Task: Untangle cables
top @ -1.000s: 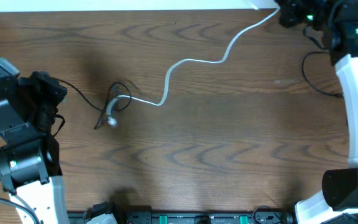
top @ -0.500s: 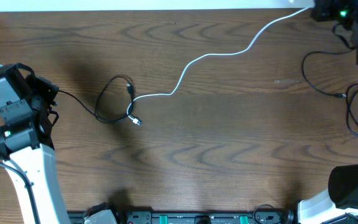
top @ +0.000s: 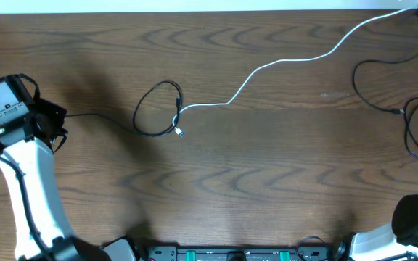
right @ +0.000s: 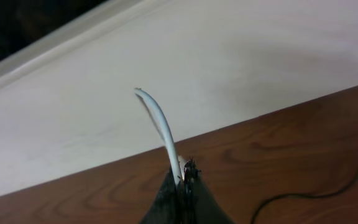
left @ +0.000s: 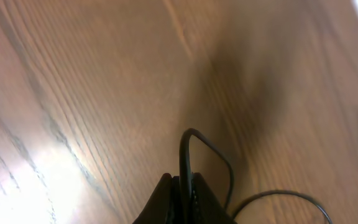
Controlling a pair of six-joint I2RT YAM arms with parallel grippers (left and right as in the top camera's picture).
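My left fingers [left: 163, 200] pinch a black cable [left: 181, 155] over the desk [top: 267, 181], and my right fingers [right: 166, 200] pinch the white cable [right: 161, 123].

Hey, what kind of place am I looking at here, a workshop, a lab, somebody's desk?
Most likely a robotics lab bench rather than a home desk. A white left arm and a right arm flank a wood-grain table, with a white cable and a black cable laid out for handling.
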